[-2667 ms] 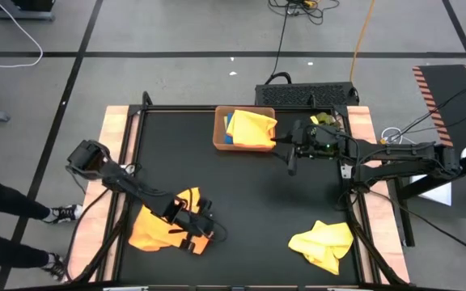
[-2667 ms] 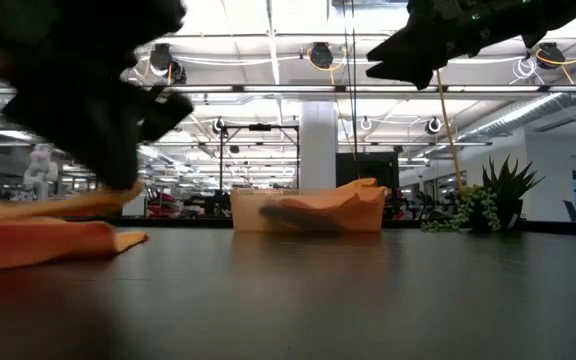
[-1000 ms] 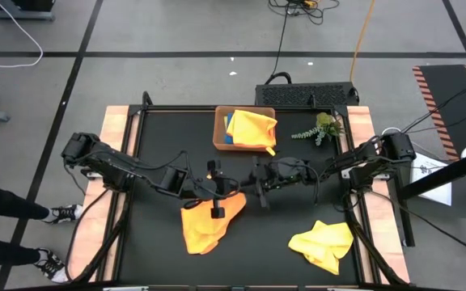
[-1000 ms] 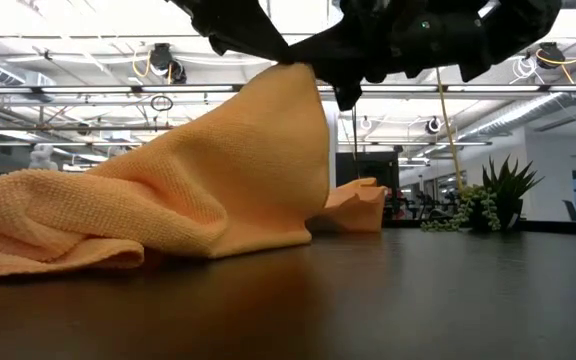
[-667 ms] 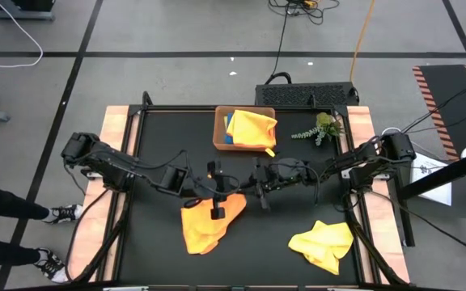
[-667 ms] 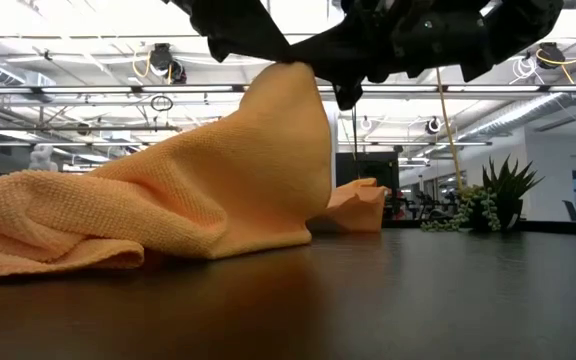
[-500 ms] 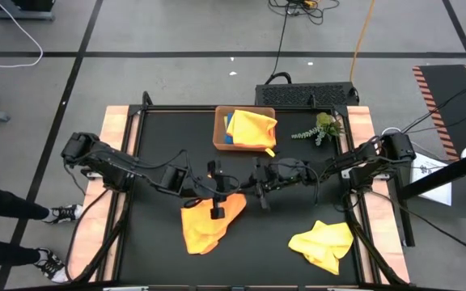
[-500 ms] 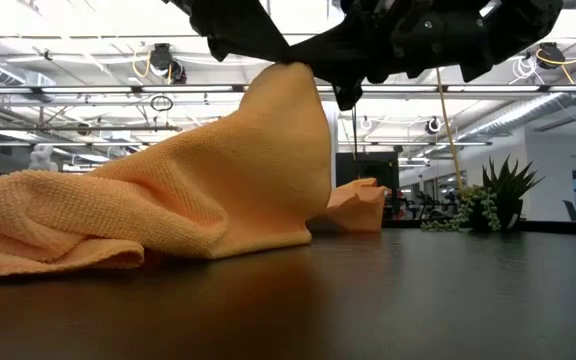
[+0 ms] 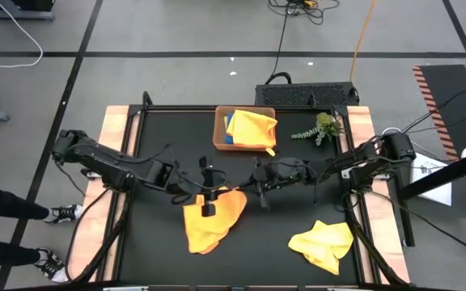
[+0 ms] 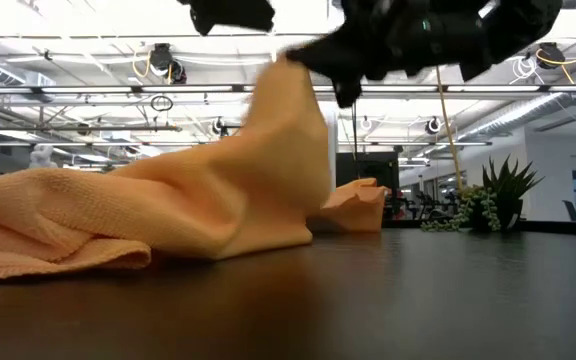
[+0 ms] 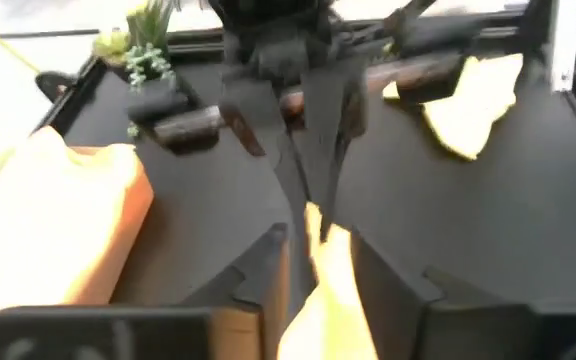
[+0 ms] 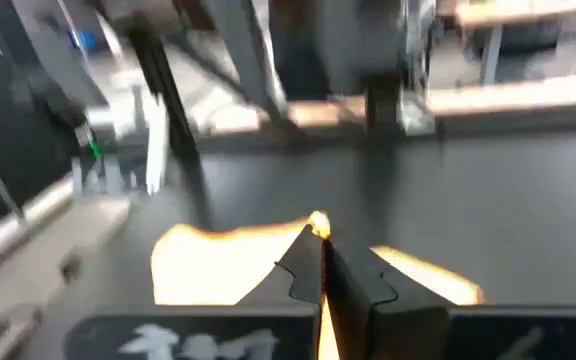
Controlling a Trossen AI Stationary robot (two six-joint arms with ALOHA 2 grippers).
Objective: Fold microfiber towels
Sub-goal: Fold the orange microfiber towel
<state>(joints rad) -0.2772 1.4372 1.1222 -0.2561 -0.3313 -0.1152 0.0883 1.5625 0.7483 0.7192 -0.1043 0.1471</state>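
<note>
One corner of the orange towel (image 9: 210,217), lying at 8 o'clock of bench (image 9: 290,214) centre, is pinched in the closed right hand (image 9: 247,188); left hand (image 9: 206,187), fingers parted, holds nothing, so that thin pinch may slip.

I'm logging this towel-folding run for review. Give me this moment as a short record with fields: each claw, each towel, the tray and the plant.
left claw: open, above the middle of the table, beside the orange towel's raised corner
right claw: shut on the orange towel's raised corner
orange towel: mid-table, one corner lifted, the rest crumpled on the table
yellow towel: crumpled near the table's front right
tray: at the table's far edge, with a folded yellow cloth over a blue one
plant sprig: right of the tray
</note>
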